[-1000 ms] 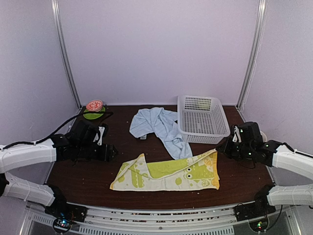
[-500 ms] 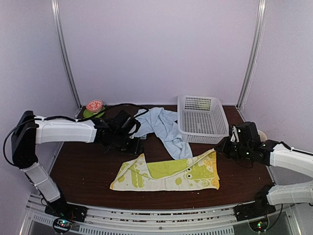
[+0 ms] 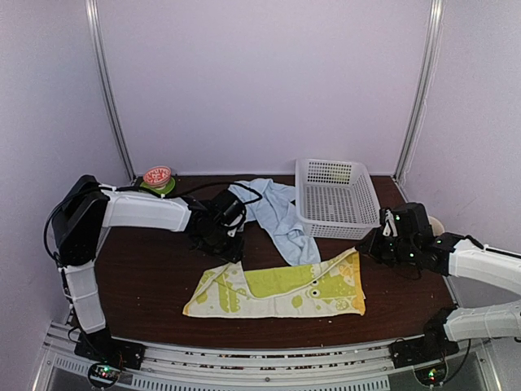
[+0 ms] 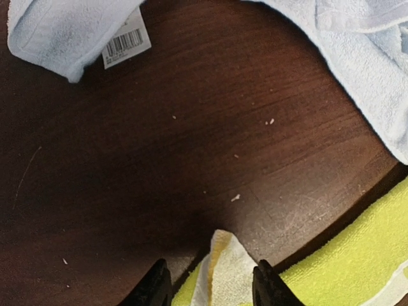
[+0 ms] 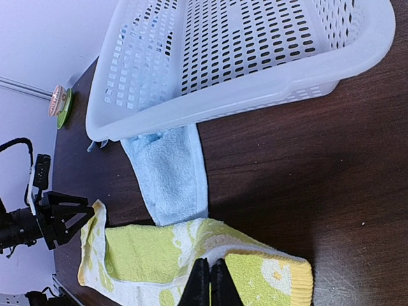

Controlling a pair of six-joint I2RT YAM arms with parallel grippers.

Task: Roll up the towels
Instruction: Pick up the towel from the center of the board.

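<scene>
Table (image 3: 138,285) | 2 towels: yellow-green (image 3: 277,287), light-blue (image 3: 277,213) | 1 basket (image 3: 340,231) | left end effector (image 4: 210,284) spread | right end effector (image 5: 209,280) clamping yellow-green

I've got a dark wood table (image 3: 138,285) with a few lint specks on it. The yellow-green towel (image 3: 277,289) is spread lengthwise near the front edge. The light-blue towel (image 3: 277,216) is crumpled behind it, its tail touching the yellow-green one's far edge. A white mesh basket (image 3: 338,221) sits back right, against the blue. There's a green dish (image 3: 157,187) in the back-left corner.
</scene>
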